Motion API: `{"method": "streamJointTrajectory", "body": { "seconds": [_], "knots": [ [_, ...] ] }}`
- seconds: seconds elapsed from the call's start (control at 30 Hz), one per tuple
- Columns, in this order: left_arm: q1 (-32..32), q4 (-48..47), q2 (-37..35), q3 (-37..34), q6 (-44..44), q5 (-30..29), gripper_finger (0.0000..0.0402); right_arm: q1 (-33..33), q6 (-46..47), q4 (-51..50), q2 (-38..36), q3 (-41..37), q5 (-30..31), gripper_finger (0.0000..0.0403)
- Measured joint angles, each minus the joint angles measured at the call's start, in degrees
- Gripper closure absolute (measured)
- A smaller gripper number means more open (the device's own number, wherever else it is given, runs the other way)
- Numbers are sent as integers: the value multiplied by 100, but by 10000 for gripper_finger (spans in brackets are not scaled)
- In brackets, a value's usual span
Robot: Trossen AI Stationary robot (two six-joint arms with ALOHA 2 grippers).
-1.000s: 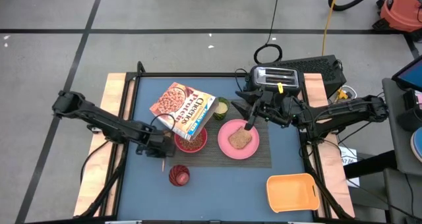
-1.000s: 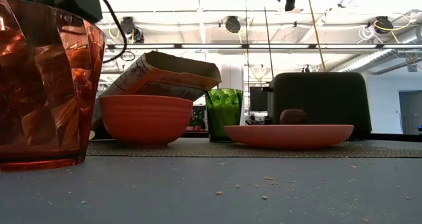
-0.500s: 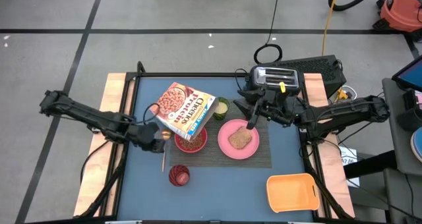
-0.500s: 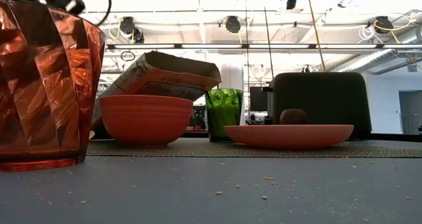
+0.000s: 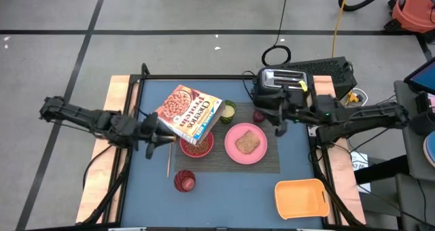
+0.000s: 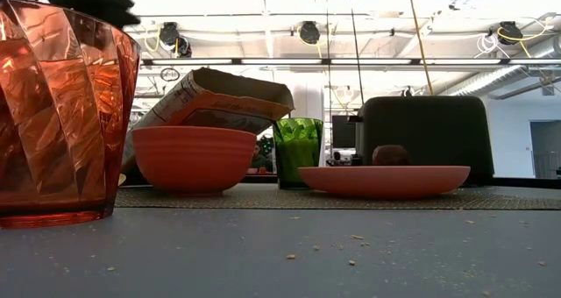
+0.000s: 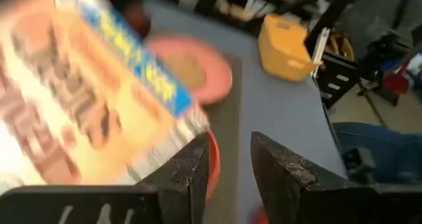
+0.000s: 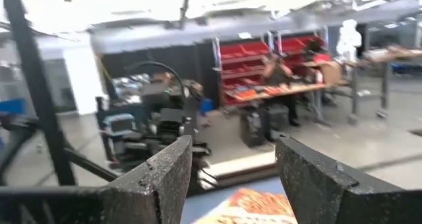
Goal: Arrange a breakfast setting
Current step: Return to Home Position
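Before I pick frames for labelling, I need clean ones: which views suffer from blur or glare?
Left wrist view: the Cheerios cereal box is smeared by motion blur, though the left gripper's fingers look crisp. Low view: bright ceiling lights backlight the scene, leaving the black toaster a silhouette. Right wrist view: the ceiling lights are washed out. High view: evenly lit, no glare.

Dark striped placemat (image 5: 270,164), pink plate (image 5: 230,151), brown toast (image 5: 247,143), orange tray (image 5: 302,199).
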Motion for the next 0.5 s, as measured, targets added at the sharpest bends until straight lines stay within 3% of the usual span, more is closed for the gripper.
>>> {"method": "streamJointTrajectory", "body": {
  "seconds": [0.3,0.5],
  "knots": [
    [584,418,-746,3,2475,-24,284,2,-607,-418,-831,0,-821,193],
    [1063,367,-1224,3,3153,-108,284,3,-536,-1013,-1296,0,-809,193]
  ]
}}
